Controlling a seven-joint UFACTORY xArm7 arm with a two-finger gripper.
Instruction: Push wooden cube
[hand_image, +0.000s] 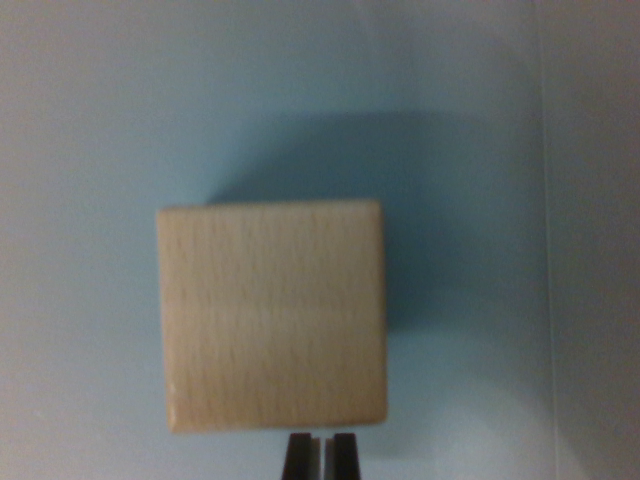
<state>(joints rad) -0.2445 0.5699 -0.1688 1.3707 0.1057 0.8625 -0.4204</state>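
- Filling the middle of the wrist view, the wooden cube (272, 315) sits on a pale blue surface (80, 150), its light beech-coloured top face turned squarely to the camera.
- The grain on that face runs in faint streaks from the top edge toward the bottom edge, and the whole picture is a little soft, so finer marks on the wood cannot be made out.
- The gripper (321, 456) shows only as two dark fingertips at the bottom edge of the frame, just below the cube's near edge.
- Those tips stand side by side with only a thin slit between them, so the gripper looks clenched, with nothing caught between the tips.
- Whether the tips actually touch the cube's near side or stop just short of it cannot be told from this angle.
- A soft dark shadow spreads from the cube toward the top and the wrist view's right.
- Along the wrist view's right a faint straight line runs down the frame, and the strip (600, 250) beyond it looks greyer than the blue.
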